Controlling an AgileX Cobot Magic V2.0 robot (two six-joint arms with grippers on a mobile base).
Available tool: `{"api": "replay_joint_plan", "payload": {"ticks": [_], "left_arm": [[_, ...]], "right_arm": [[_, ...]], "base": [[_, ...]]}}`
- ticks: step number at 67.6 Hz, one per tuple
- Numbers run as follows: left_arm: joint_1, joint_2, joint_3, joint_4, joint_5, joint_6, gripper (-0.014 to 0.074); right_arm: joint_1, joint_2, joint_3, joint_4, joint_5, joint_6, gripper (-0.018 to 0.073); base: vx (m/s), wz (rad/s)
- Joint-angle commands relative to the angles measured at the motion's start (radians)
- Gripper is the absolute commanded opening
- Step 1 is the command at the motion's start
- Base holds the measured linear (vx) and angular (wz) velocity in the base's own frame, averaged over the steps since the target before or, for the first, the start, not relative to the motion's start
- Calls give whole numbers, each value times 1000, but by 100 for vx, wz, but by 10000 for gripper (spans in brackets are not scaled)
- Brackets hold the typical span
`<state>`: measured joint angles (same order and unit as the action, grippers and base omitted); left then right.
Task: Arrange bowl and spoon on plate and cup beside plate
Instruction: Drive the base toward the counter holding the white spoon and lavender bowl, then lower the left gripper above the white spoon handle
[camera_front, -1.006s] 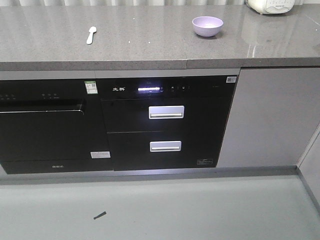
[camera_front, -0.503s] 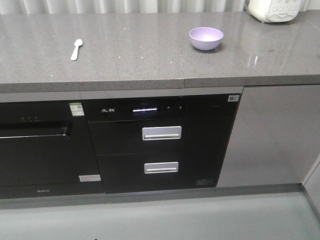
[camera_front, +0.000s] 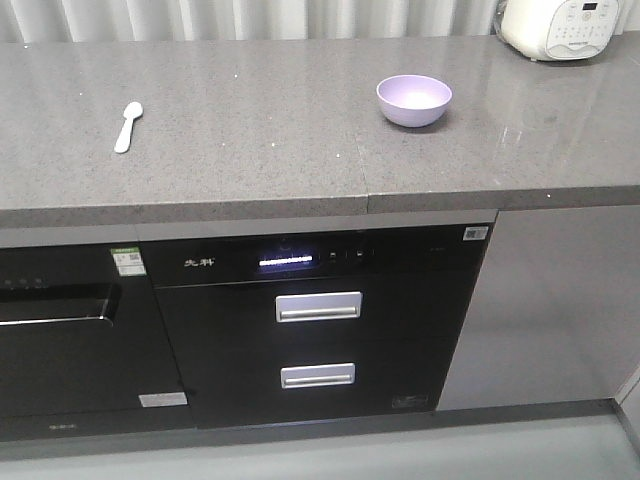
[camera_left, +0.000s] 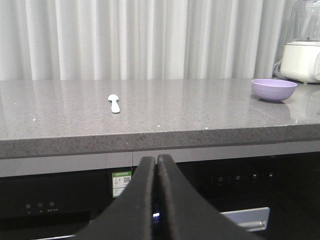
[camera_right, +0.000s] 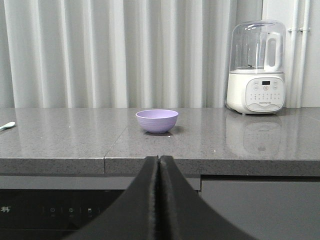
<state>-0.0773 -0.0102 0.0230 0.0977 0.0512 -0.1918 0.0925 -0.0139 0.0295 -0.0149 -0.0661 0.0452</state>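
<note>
On the grey tabletop (camera_front: 260, 150) we saw the purple bowl (camera_front: 413, 100) upright toward the right, well apart from the spoon (camera_front: 128, 126) lying at the left. Our left pincer (camera_left: 156, 162) and right pincer (camera_right: 159, 162) were both pressed closed, holding nothing, facing the tabletop's front edge. A white appliance (camera_front: 558, 25) stood at the far right corner.

The front-facing camera is placed high and looks down at an angle on the grey countertop (camera_front: 250, 130) from its front side. Both wrist cameras sit low, about level with the counter edge, and look straight toward the curtain (camera_left: 150, 40). All three views share the bowl (camera_front: 413, 100). The spoon (camera_front: 128, 126) appears only at the far left edge of the right wrist view.
</note>
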Motion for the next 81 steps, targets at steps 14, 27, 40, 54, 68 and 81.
{"api": "replay_joint_plan", "payload": {"ticks": [14, 27, 40, 54, 68, 81], "left_arm": [[-6, -14, -17, -9, -77, -1, -6], [-6, -14, -17, -9, -77, -1, -6], [-6, -14, -17, -9, -77, -1, -6], [-6, -14, -17, -9, -77, -1, -6], [-6, -14, -17, -9, -77, -1, -6], [-6, -14, -17, -9, -77, -1, -6]], "right_arm": [[-7, -4, 8, -3, -73, -3, -11], [-7, -4, 8, -3, -73, -3, -11], [-7, -4, 8, -3, -73, -3, -11], [-7, -4, 8, -3, -73, -3, -11], [-7, -4, 8, -3, -73, -3, -11], [-7, -4, 8, -3, -73, -3, -11]], "base": [[21, 0], [21, 1], [21, 4], [23, 6], [22, 11], [20, 10]]}}
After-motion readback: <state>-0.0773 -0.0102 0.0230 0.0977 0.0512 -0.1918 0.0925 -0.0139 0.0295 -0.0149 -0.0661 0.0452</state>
